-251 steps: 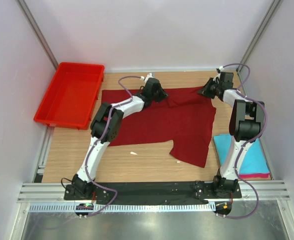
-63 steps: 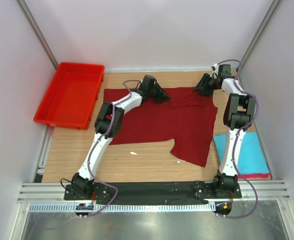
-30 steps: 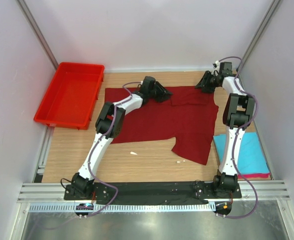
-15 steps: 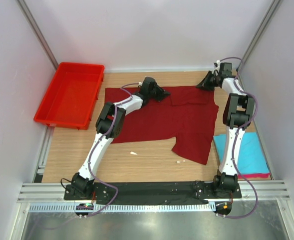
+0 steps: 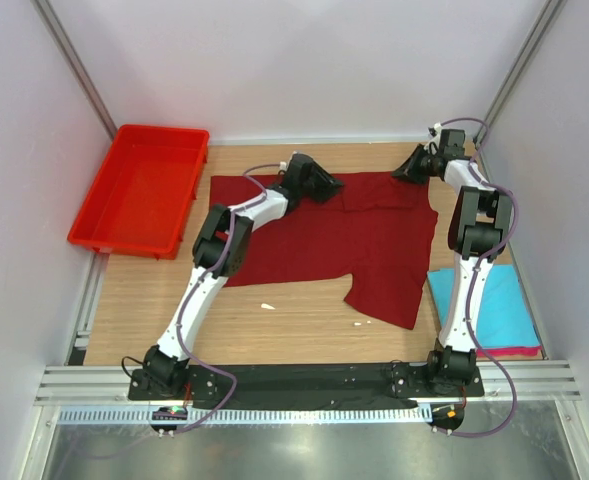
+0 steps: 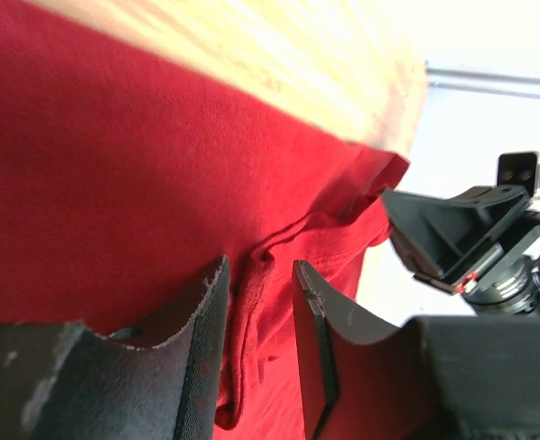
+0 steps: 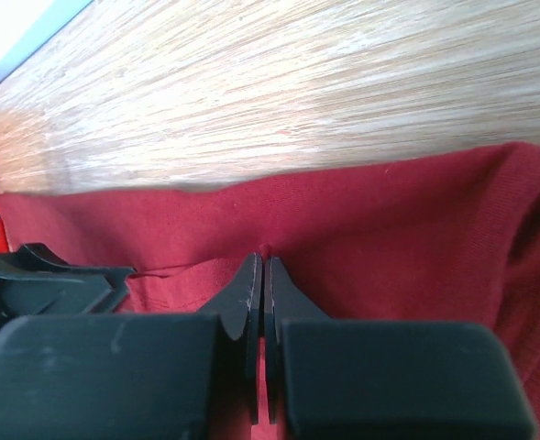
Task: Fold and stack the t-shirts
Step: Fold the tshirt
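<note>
Right claw [image 7: 260, 261] first: jaws pressed tight together, with a tiny pucker of the maroon shirt [image 7: 389, 220] nipped at the very tips, right on its far edge. Left claw [image 6: 260, 270] is a different story. Its fingers stand partly apart, straddling a raised ridge of the same cloth without clamping it.

That mismatch is the worry. If the right side lifts alone, the shirt probably swings round and bunches instead of folding over flat. The right pinch also looks very thin, just a sliver of hem, so it could slip out under the drag of the whole shirt. The left claw could close on nothing but that wrinkle, or catch two layers at once, and either would give a crooked fold.

In the overhead view the maroon shirt [image 5: 354, 240] lies spread across the middle of the table [image 5: 274, 320], one flap reaching toward the near edge. Its right side sits just beside the turquoise shirt [image 5: 504, 310], which is folded over a pink one [image 5: 514, 351]. A careless pull may ruffle that pile.

Both arms stretch far forward. The left runs diagonally from its base to the middle of the shirt's far edge. The right climbs almost straight up the right side — wrist turned left onto the far right corner.
</note>
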Motion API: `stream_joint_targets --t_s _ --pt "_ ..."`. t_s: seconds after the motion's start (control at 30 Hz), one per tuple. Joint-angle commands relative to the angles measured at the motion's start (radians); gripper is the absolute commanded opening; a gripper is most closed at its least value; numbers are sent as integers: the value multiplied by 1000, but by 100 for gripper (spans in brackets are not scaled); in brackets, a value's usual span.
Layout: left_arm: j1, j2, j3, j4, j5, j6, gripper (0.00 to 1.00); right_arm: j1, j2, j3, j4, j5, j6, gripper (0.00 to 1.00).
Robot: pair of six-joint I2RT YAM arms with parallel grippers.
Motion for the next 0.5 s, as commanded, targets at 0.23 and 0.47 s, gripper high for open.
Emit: stream_joint_targets --t_s 0.23,0.47 --pt "-39 10 104 -119 -28 92 29 -3 -57 16 56 -29 33 2" --pt "-40 12 128 -125 -56 107 0 -3 -57 15 70 -32 45 2"
